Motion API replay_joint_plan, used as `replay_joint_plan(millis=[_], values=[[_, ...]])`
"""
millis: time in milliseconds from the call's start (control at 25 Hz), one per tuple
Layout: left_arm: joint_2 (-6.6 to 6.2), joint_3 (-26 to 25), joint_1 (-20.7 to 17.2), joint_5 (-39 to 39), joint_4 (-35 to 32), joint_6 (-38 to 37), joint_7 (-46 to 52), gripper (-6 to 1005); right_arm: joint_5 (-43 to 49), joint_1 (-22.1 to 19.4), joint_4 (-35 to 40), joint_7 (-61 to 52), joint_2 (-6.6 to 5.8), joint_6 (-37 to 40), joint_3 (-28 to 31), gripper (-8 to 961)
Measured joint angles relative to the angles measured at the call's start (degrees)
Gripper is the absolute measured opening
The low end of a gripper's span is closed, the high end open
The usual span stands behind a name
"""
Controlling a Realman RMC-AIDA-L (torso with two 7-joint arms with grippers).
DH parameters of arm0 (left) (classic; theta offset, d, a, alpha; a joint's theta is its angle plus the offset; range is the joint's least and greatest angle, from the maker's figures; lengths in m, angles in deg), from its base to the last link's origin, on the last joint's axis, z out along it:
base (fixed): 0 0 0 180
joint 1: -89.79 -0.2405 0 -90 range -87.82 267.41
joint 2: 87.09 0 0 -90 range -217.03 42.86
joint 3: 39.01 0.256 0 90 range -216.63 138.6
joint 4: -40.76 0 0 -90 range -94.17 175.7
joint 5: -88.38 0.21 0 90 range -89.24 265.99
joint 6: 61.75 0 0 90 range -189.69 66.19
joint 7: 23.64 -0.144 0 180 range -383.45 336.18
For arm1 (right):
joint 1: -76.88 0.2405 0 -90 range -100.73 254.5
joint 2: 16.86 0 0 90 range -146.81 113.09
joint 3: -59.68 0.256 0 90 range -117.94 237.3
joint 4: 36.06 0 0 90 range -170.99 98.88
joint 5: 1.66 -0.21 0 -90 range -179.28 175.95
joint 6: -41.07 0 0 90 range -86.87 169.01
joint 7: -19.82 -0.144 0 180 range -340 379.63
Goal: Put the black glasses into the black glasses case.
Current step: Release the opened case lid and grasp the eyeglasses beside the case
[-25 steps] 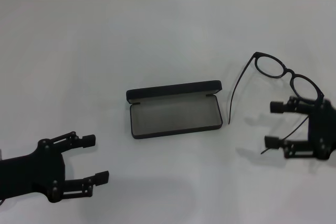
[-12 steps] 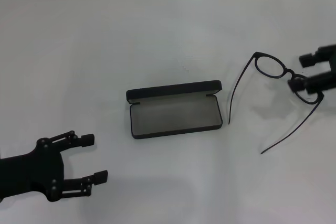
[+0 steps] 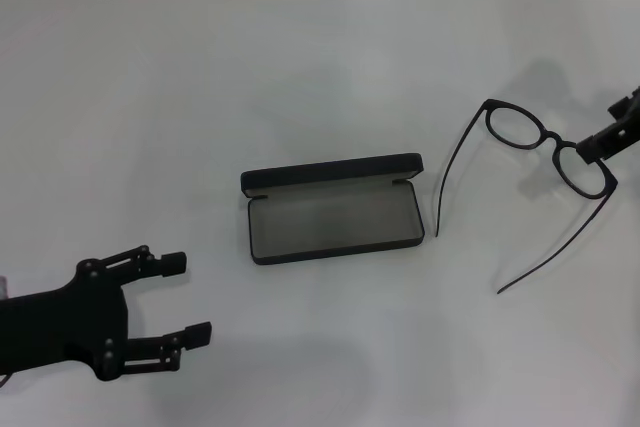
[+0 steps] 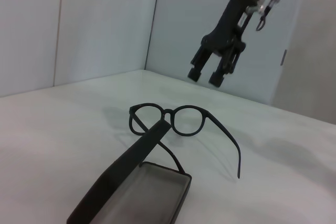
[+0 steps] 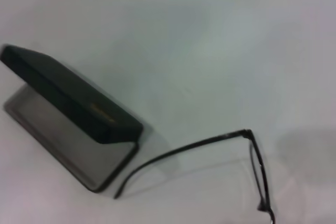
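Black glasses case [image 3: 332,210] lies open at mid-table, lid standing up along its far edge, grey-lined tray facing up with nothing in it. Faint orange lettering shows on the lid's outer face in the right wrist view [image 5: 73,100].

Black glasses [image 3: 530,172] rest on the white table [image 3: 300,67] to the robot's right of the case, apart from it, temples unfolded; the nearer temple tip ends just beside the case's right end.

Right gripper [image 4: 210,74] hangs in the air above the far lens side of the glasses, fingers parted, gripping nothing; only a sliver of it shows at the head view's right edge.

Left gripper [image 3: 185,297] sits low at the near left, well apart from the case, fingers spread, empty.

Nothing stands between glasses and case.
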Motion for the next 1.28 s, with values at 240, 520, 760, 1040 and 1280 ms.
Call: replay_joint_plan(millis=[240,520,760,1040,1280], values=[[0.05,-0.19,0.51,0.37,0.30,0.00,0.04,853,3.39,0.70,-5.60,0.17,1.44,-7.32,-2.00,802],[0.14,-0.34,0.56,0.61,0.07,0.05,0.02,849,3.75,0.96,-9.60,0.23,2.53,-13.56,-2.53,799],[0.08,-0.36,0.56,0.62,0.00,0.18,-0.05,845,3.82,2.44,-14.62,0.03,3.30,-18.73,-2.53,798],[0.02,-0.36,0.52,0.61,0.00,0.62,-0.06,841,3.88,2.92,-17.92,-0.02,3.80,-22.77,-2.53,795],[-0.06,-0.35,0.57,0.61,0.00,0.70,-0.08,838,3.91,2.95,-18.09,0.11,4.01,-23.47,-2.56,794]])
